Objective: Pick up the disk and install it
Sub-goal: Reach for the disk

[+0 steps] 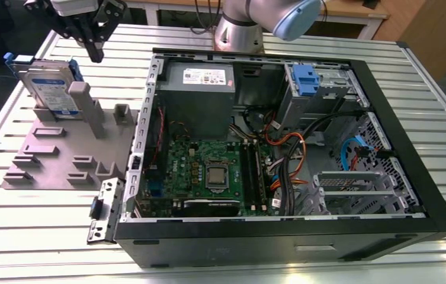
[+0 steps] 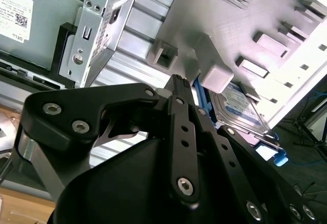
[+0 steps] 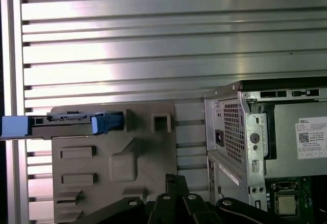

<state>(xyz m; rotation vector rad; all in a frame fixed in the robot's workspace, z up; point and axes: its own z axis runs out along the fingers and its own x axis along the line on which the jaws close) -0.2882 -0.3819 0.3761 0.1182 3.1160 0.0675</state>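
The gripper [image 1: 95, 54] hangs with its fingers pinched together on nothing, close above the disk [image 1: 49, 89] and not touching it. The disk is silver with a blue-and-white label and blue rails. It stands on edge in the grey fixture plate [image 1: 57, 148] below the gripper, beside a tall grey post [image 1: 88, 109]. Farther off, toward the exterior view's right, the open computer case [image 1: 286, 242] holds a motherboard [image 1: 199, 168], a grey power supply [image 1: 199, 94], cables [image 1: 286, 142] and a blue latch [image 1: 305, 80].

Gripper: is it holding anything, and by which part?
Nothing is held. The gripper hangs shut and empty, clear of the disk, which stands on edge in the grey fixture.
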